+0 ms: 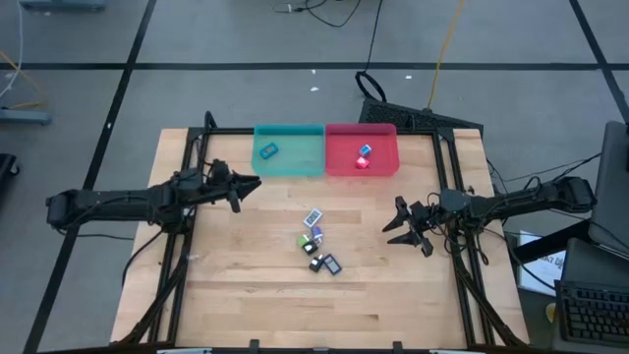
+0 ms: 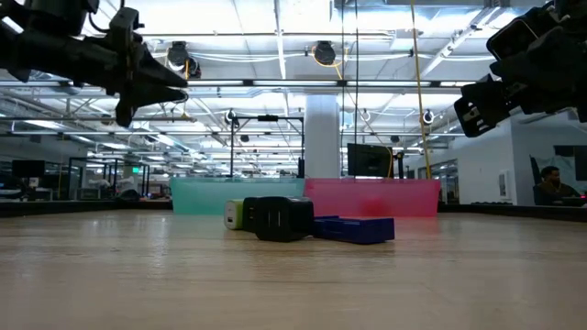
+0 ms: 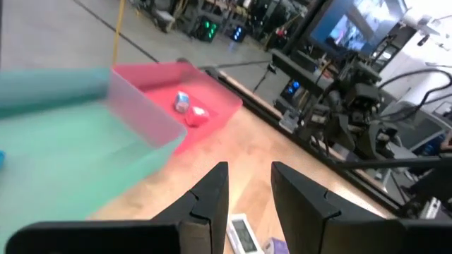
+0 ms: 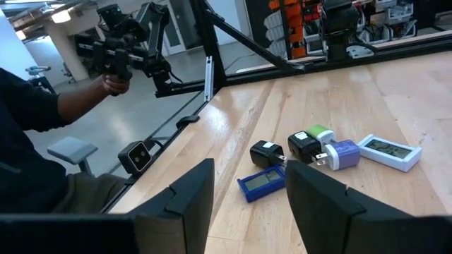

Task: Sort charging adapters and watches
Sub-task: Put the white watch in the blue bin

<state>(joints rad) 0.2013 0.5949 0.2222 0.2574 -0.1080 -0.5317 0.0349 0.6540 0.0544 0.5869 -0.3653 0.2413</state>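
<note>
Left end effector (image 1: 250, 184) hovers, fingers apart, beside the teal tray (image 1: 289, 164). Right end effector (image 1: 397, 221) (also apart, holding nothing) hangs near the adapters (image 1: 315, 244) on the worktop (image 1: 256, 285)

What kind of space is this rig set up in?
Likely a robotics lab or industrial workspace: a wooden table on a taped concrete floor, open ceiling with hanging lights, monitors and equipment racks behind, and a person holding a control handle.

You are working on a pale wooden table (image 1: 246, 295) with a smooth, lightly grained top. The teal tray (image 1: 289, 165) and pink tray (image 1: 361, 167) look like translucent plastic. The black charging adapter (image 4: 267, 152) is glossy plastic.
</note>
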